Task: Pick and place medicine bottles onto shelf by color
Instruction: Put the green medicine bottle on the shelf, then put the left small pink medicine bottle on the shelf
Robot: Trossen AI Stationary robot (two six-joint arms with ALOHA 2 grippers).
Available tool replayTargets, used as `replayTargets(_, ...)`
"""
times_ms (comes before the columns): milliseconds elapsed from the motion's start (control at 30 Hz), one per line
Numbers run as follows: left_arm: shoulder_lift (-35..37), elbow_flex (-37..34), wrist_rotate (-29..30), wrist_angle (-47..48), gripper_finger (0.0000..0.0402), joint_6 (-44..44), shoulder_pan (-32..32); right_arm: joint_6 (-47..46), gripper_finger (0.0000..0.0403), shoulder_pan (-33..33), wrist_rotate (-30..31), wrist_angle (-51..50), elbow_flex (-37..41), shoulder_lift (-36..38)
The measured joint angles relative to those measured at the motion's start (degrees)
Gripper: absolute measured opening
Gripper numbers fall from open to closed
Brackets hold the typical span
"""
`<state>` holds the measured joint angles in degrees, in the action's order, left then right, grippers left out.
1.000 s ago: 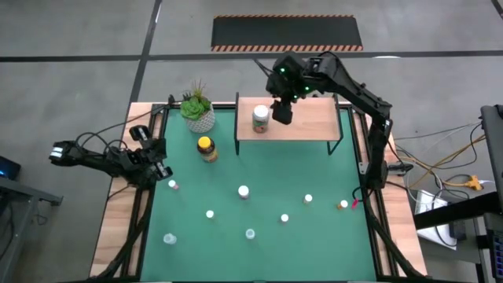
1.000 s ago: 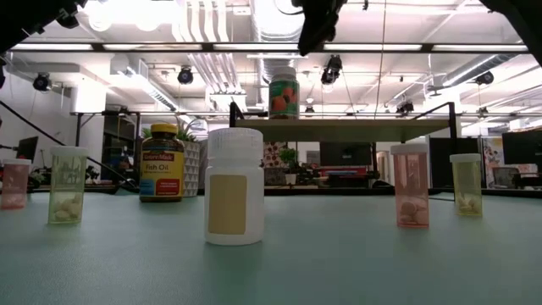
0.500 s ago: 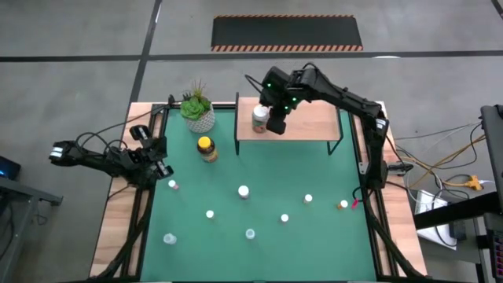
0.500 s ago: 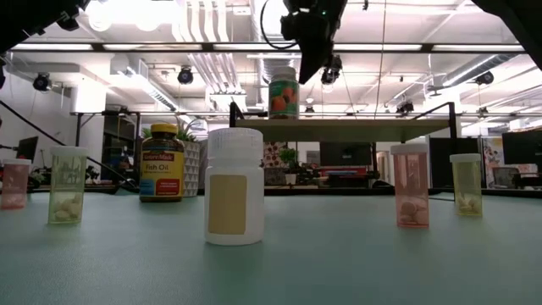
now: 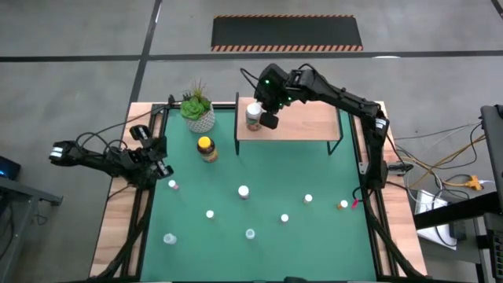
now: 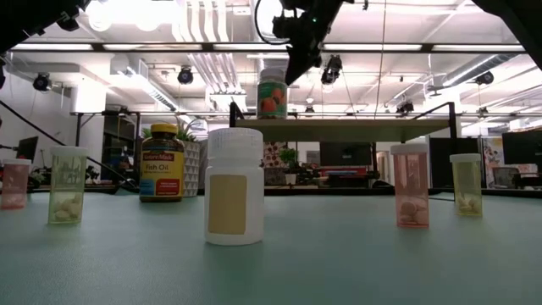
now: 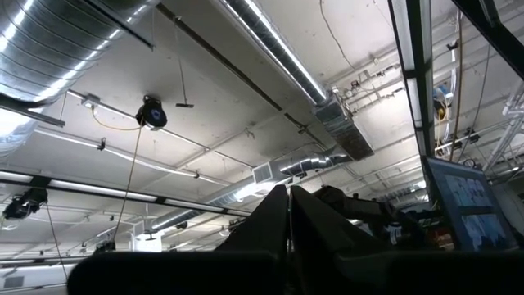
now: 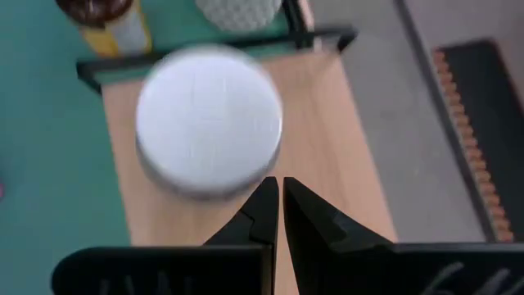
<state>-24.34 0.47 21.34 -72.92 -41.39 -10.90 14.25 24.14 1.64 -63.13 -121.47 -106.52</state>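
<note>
Bench (image 5: 314, 236) top was green with a light wood border. Shelf (image 5: 310, 126) had a light wood top and black legs. Bottle on the shelf (image 6: 272, 93) had a white cap and a green-and-orange label. Fish oil jar (image 6: 162, 163) was amber with a yellow lid. Front bottle (image 6: 235, 186) was white with a tan label. Plant (image 5: 197, 110) was green in a white pot.

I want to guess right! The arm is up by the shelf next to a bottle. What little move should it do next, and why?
Probably push the bottle a little further left along the shelf with the right gripper. Its fingers are shut and empty, beside the white-capped bottle, which stands upright there. Many bottles wait on the green table, like the yellow-lidded jar.
</note>
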Motion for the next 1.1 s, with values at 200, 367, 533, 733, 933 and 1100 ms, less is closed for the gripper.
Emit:
replayTargets(200, 0.09, 0.0, 0.0, -0.01, 0.0, 0.02, 0.0, 2.88, 0.0013, -0.13, -0.17, 4.14, 0.58, -0.22)
replayTargets(367, 0.13, 0.0, 0.0, -0.05, 0.0, 0.02, 0.0, 4.89, 0.0013, -0.22, -0.84, 7.47, 1.39, -0.22)
replayTargets(533, 0.11, 0.0, -0.02, -0.07, 0.0, 0.02, 0.0, 4.98, 0.0013, -0.28, -5.11, 9.01, 2.55, -0.24)
replayTargets(733, 0.13, 0.0, -0.02, -0.07, 0.0, 0.02, 0.0, 5.21, 0.0013, -0.3, -5.11, 9.02, 2.78, -0.32)
replayTargets(933, 0.02, 0.0, -0.02, -0.1, 0.0, 0.02, -0.02, 3.94, 0.0013, -0.35, -4.21, 6.57, 1.54, 0.17)
replayTargets(1100, -0.45, 0.0, -0.04, 0.13, 0.0, 0.53, -0.02, 2.34, 0.001, -3.16, -2.4, 3.49, 4.37, 4.47)
